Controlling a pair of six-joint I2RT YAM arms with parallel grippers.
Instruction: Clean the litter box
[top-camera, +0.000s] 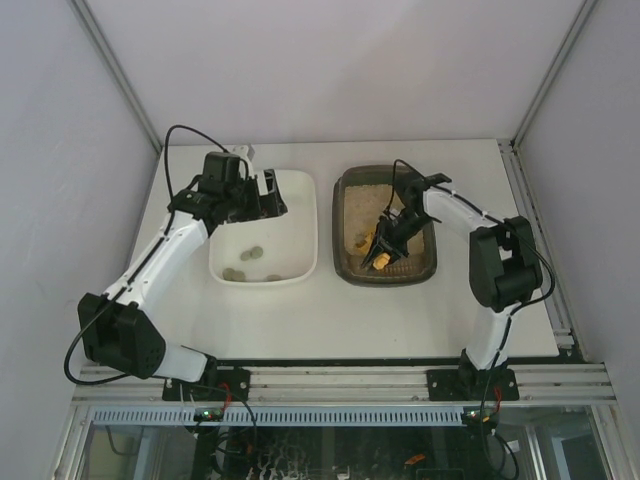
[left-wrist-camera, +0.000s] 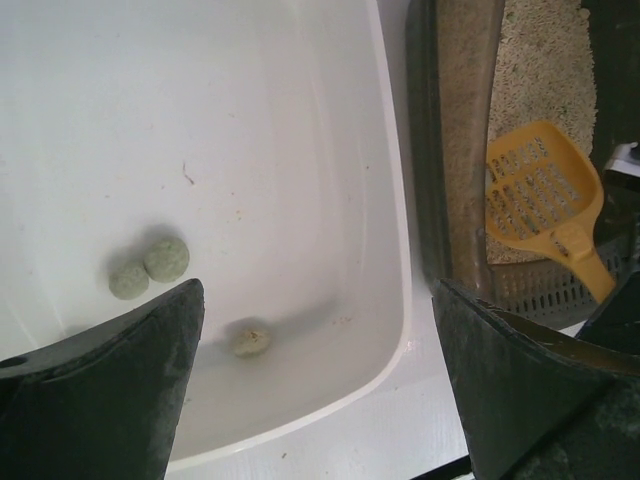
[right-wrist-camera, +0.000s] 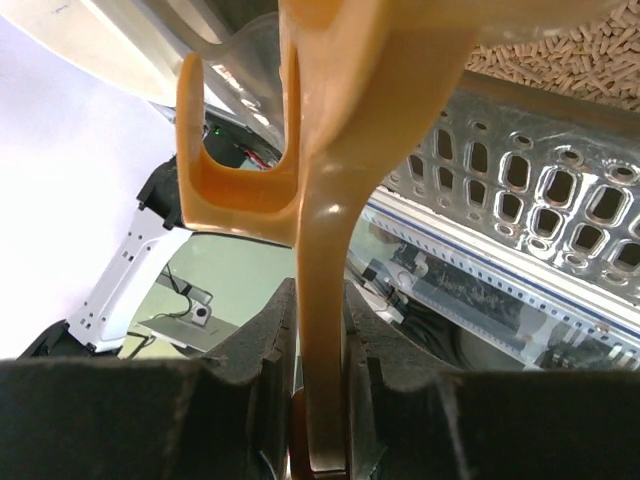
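White tabletop (top-camera: 400, 320) holds the litter box (top-camera: 386, 279) right of centre. Your right gripper (right-wrist-camera: 320, 345) clamps the orange scoop (left-wrist-camera: 540, 190); your left gripper (left-wrist-camera: 318, 335) gapes. Judge the box stiff and litter-heavy: grip its wide rim.

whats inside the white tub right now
Five greenish-grey clumps lie on the white tub's floor: two touching pairs, one apart. From above, the left gripper and its arm cover the tub's far left part, so that bit is hidden.
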